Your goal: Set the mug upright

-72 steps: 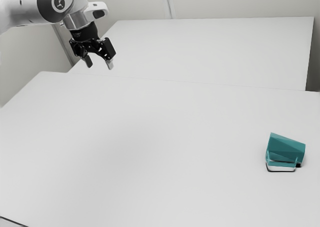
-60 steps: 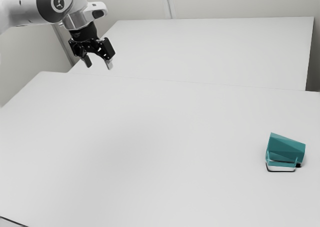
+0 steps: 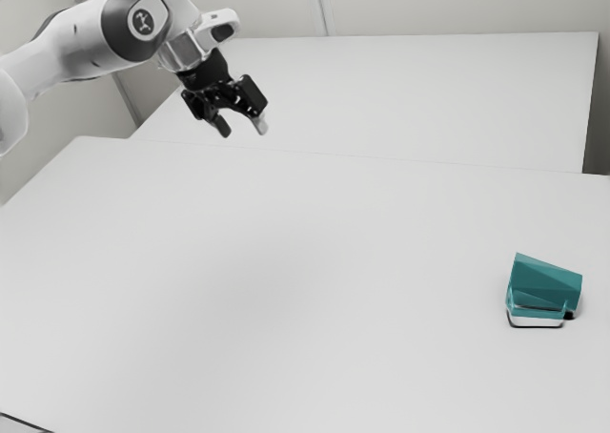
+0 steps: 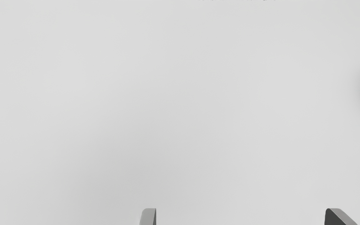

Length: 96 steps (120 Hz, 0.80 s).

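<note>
Pale, flat walls (image 3: 457, 4) are set behind a smooth, matte white counter (image 3: 286, 233), above whose far part the claw (image 3: 243, 129) is held, open and empty, its two fingers parted widely. Since the earlier exterior pictures, the claw has been carried toward the exterior view's right, so the gap to the mug (image 3: 545, 285) has been narrowed somewhat; the mug itself has been left where it was. Only the approach seems to have been begun, and the righting is still to be done. Grey, blunt fingertips (image 4: 148, 217) are seen in the wrist view, with nothing between them. Well apart from the claw, toward the exterior view's right, the teal mug is seen lying on its side on the counter, its body faceted and tapered, with flat, angular planes shaded from mid to dark teal. By its lower side a white patch is edged in black; whether a handle is formed by it cannot be told. Further travel and lowering would be needed before a grip is tried, and the tapered wall might be slipped off if pinched askew.
</note>
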Tool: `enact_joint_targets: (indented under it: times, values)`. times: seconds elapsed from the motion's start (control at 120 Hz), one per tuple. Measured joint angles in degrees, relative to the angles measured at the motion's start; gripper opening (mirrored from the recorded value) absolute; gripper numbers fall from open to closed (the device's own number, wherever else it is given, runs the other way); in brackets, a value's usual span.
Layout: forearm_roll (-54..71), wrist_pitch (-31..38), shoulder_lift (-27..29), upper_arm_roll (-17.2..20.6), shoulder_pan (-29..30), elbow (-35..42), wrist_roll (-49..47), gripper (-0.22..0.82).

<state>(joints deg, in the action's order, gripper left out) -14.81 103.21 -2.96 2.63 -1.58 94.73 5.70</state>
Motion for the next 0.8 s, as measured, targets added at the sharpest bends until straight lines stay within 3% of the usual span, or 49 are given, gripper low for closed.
enact_joint_targets:
  times: [0.392,0.8]
  values:
    - [-18.43,16.13,-3.28,1.64,0.20,9.08,3.77,0.58]
    - [-44.72,22.41,-9.88,1.59,-2.88,13.04,16.29,0.56]
